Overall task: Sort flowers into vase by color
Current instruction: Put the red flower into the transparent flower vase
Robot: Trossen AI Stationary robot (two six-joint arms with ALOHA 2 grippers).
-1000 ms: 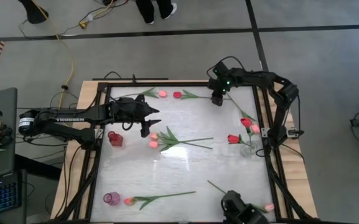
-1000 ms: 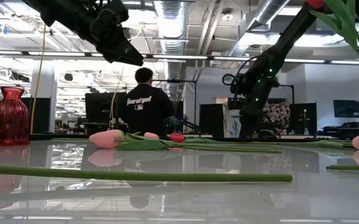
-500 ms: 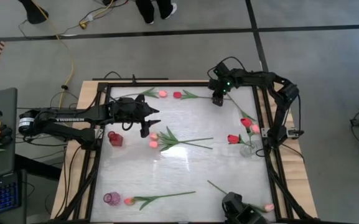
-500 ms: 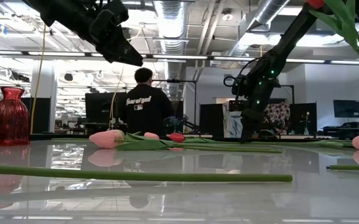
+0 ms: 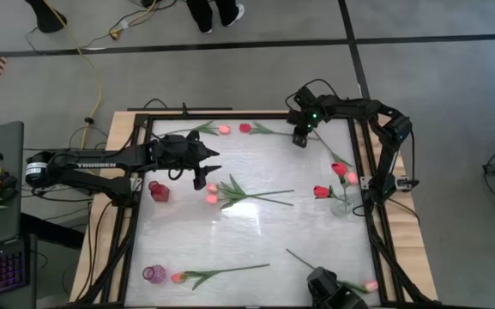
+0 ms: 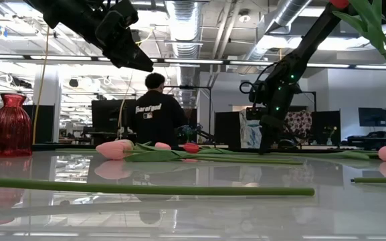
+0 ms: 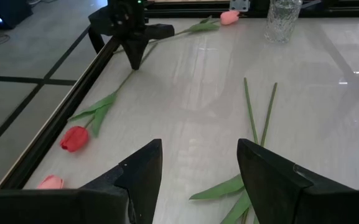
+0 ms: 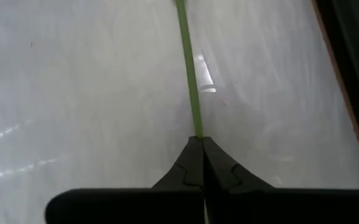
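A red tulip (image 5: 245, 129) lies by the table's far edge, its green stem (image 5: 273, 133) running right to my right gripper (image 5: 299, 140), which is shut on it. Beside it lies a pink tulip (image 5: 224, 130). My left gripper (image 5: 208, 174) hangs open above the table, over the buds of two pink tulips (image 5: 213, 194) lying mid-table. A clear vase (image 5: 341, 207) at the right holds red and pink flowers (image 5: 340, 170). A red vase (image 5: 159, 191) stands at the left and a small pink vase (image 5: 153, 274) at the near left. My right gripper pinches the red tulip's thin green stem (image 8: 195, 121) between its two fingers, near the stem's free end. The fingers (image 6: 266, 137) come from above, pointing down. The stem runs on from the fingertips low over the table.
A pink tulip (image 5: 178, 277) with a long stem lies near the front edge, another (image 5: 370, 285) at the near right corner. A black frame (image 5: 373, 232) rims the table. A person (image 6: 156, 114) stands in the room beyond.
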